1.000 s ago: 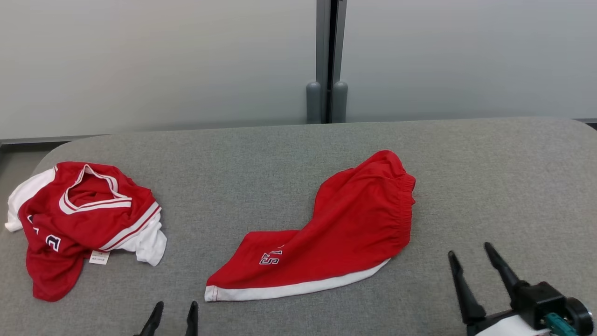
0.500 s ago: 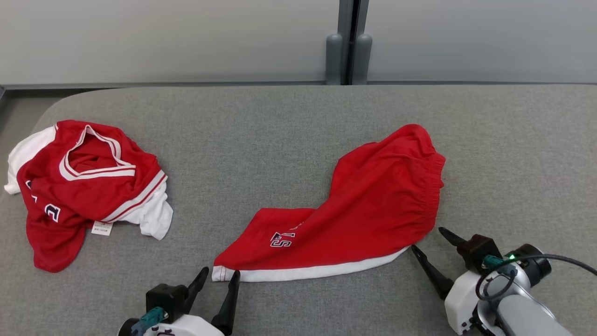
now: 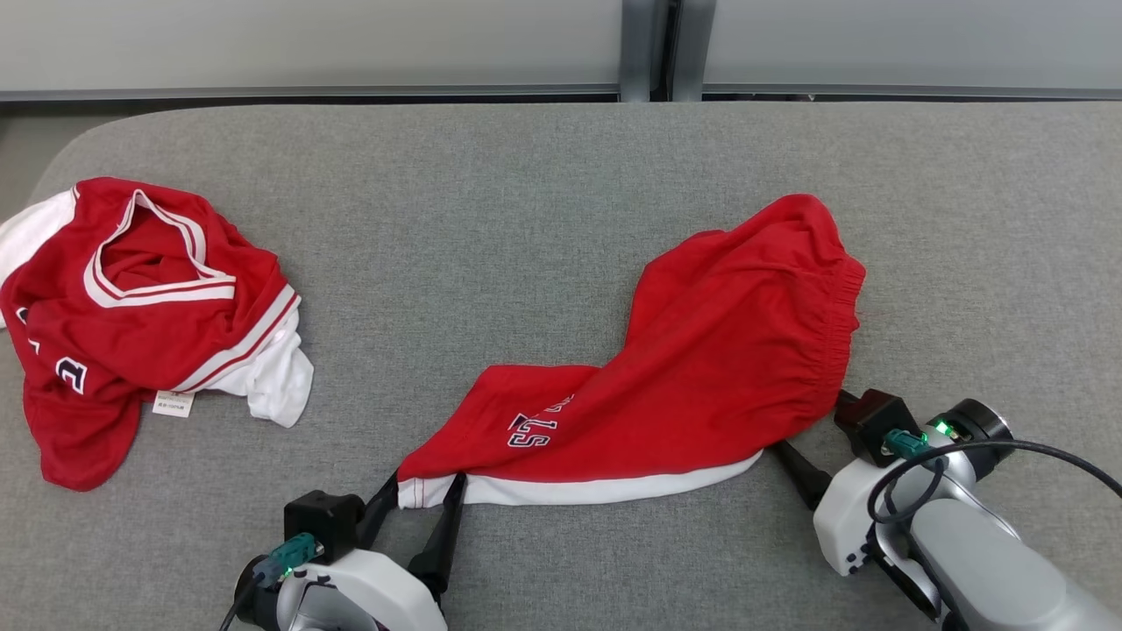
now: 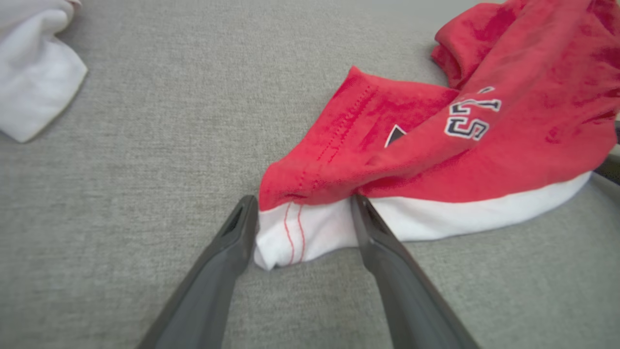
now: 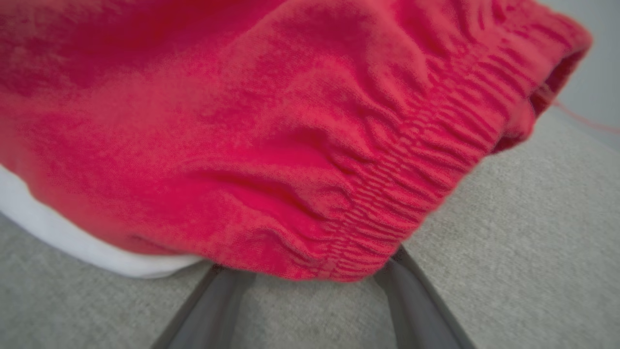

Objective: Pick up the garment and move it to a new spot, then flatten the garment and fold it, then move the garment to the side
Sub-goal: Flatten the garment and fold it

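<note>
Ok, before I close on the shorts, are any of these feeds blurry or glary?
Head view: sharp and evenly lit, no glare, only a soft shadow under the shorts. Left wrist view: crisp on the white hem at the left hand. Right wrist view: slightly soft, but with the waistband's gathers clear.

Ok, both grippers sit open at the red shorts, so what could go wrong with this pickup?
1. The left gripper straddles only the white hem corner of the shorts; closing there may catch one thin layer, which could slip on lifting.
2. The right gripper reaches under the gathered waistband with its tips hidden, so it may pinch bunched folds and lift the shorts twisted.
3. The jersey lies crumpled to the left; a move that way could land on it.
</note>
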Tool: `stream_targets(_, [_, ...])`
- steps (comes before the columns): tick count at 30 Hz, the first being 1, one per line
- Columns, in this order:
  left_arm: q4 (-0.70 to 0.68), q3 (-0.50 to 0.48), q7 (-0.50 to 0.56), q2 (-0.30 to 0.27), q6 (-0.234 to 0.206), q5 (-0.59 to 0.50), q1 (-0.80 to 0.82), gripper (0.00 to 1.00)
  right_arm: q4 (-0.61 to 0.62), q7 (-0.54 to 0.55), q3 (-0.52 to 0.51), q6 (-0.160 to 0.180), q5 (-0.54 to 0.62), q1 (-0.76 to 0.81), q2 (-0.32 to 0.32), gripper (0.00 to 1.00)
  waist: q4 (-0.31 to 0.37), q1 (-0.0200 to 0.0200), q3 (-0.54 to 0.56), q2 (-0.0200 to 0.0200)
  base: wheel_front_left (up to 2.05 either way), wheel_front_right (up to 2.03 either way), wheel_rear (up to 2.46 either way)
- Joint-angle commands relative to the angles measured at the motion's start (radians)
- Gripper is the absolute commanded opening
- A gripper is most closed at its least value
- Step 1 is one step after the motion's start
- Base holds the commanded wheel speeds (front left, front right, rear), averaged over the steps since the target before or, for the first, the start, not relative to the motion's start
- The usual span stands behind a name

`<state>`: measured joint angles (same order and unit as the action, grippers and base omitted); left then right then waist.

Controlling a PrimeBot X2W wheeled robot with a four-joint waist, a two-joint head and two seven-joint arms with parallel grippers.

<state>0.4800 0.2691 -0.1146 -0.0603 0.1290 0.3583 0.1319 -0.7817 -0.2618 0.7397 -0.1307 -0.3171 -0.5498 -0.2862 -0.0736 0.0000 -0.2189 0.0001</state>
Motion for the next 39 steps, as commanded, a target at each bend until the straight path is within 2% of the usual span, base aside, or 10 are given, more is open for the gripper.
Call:
stream_targets(1, [0.025,0.012,0.022,-0.009,0.001,0.013,0.012,1.0,0.008,0.0,0.035,0.0,-0.03,-0.006,-0.006,1.0,0.002,0.0,-0.008,-0.0001,0.0,0.0,0.0])
stream_targets(2, [0.027,0.021,0.026,-0.009,0.001,0.022,0.011,0.97,0.022,-0.001,0.054,0.0,-0.052,-0.006,-0.004,0.66,0.004,0.0,-0.009,-0.0001,0.0,0.0,0.0])
stream_targets(3, [0.036,0.032,0.044,-0.01,0.002,0.035,0.008,0.25,0.045,-0.001,0.079,0.0,-0.086,0.001,-0.002,0.24,0.006,0.0,-0.011,-0.0001,0.0,0.0,0.0])
stream_targets(4, [0.036,0.032,0.044,-0.01,0.002,0.035,0.008,0.25,0.045,-0.001,0.079,0.0,-0.086,0.001,-0.002,0.24,0.006,0.0,-0.011,-0.0001,0.0,0.0,0.0])
stream_targets(5, [0.04,0.052,0.059,-0.015,0.002,0.043,0.004,0.0,0.067,-0.002,0.106,0.0,-0.118,0.007,-0.01,0.0,0.008,0.0,-0.01,-0.0001,0.0,0.0,0.0])
stream_targets(10, [-0.041,0.098,0.11,-0.046,0.003,0.169,-0.046,0.0,0.254,-0.003,0.165,0.0,-0.285,0.036,-0.11,0.0,0.025,0.0,0.017,-0.0001,0.0,0.0,0.0])
stream_targets(16, [-0.404,0.064,0.201,-0.126,0.002,0.361,-0.188,0.0,0.584,0.032,0.161,0.0,-0.452,0.116,-0.342,0.0,0.079,0.0,0.079,-0.0001,0.0,0.0,0.0])
stream_targets(28, [-1.162,-0.013,0.433,-0.206,-0.127,0.528,-0.25,0.0,1.192,0.28,-0.185,0.0,-0.742,0.298,-0.712,0.0,0.166,0.0,0.069,-0.0001,0.0,0.0,0.0])
stream_targets(34, [-1.162,-0.037,0.594,-0.258,-0.17,0.523,0.048,0.0,1.278,0.426,-0.331,0.0,-0.877,0.183,-0.803,0.0,0.161,0.0,-0.034,-0.0001,0.0,0.0,0.0])
stream_targets(39, [-0.874,-0.065,0.708,-0.226,-0.213,0.521,0.569,0.0,1.179,0.643,-0.341,0.0,-0.968,-0.181,-0.751,0.0,0.129,0.0,-0.191,-0.0001,0.0,0.0,0.0])
